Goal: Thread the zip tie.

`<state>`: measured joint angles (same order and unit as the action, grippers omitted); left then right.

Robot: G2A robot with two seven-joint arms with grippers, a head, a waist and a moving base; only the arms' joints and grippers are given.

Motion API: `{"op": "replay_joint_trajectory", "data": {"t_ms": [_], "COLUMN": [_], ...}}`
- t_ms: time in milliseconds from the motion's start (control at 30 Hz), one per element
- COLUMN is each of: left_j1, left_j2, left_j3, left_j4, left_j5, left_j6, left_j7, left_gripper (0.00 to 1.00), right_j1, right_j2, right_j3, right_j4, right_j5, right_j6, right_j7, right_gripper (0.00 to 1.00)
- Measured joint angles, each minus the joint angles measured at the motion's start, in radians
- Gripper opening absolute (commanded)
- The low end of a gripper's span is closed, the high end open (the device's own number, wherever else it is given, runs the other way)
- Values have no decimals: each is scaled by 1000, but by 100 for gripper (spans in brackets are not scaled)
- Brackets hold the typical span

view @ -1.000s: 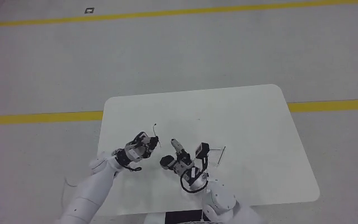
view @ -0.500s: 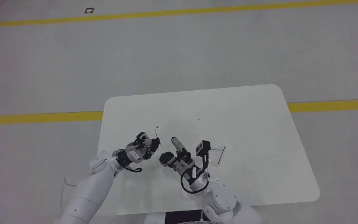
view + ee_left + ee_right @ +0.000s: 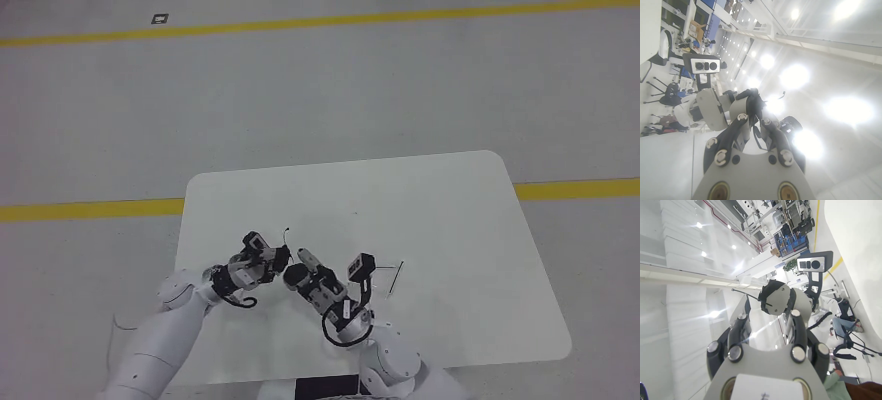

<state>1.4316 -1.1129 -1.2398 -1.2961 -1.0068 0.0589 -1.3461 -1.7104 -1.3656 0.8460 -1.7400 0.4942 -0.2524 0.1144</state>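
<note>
Left jaws: clamped on the zip tie. Strap pokes out both sides of the grip, with the head on the longer side. Tie is held up off the worktop.
Right jaws: spread wide, nothing in them, facing the left ones.

Change over the last second: right jaws slide in toward the left, from a clear gap to just beside them, almost touching in the top view. Left jaws edge forward slightly and the tie's free end shifts with them. Reads as closing in to take a free end so it can be fed into the head. Approach phase only: no loop formed, nothing threaded yet.

Count: 2 sets of jaws, 1 zip tie in hand, 1 thin dark strip lying on the worktop near the right arm. Probably a spare tie, too small to confirm.
</note>
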Motion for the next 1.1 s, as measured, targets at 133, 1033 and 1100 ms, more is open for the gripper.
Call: {"op": "replay_joint_trajectory", "data": {"t_ms": [133, 1033, 1100], "left_j1": [0, 0, 0], "left_j2": [2, 4, 4], "left_j3": [0, 5, 5], "left_j4": [3, 5, 5], "left_j5": [-2, -10, -10], "left_j6": [-9, -5, -5], "left_j7": [1, -2, -2], "left_gripper": [0, 0, 0], "right_j1": [-3, 6, 5], "right_j2": [0, -14, -14], "right_j3": [7, -15, -15], "right_j4": [4, 17, 17], "right_j5": [17, 76, 74], "right_j6": [-1, -21, -23], "right_j7": [1, -3, -5], "right_gripper": [43, 19, 16]}}
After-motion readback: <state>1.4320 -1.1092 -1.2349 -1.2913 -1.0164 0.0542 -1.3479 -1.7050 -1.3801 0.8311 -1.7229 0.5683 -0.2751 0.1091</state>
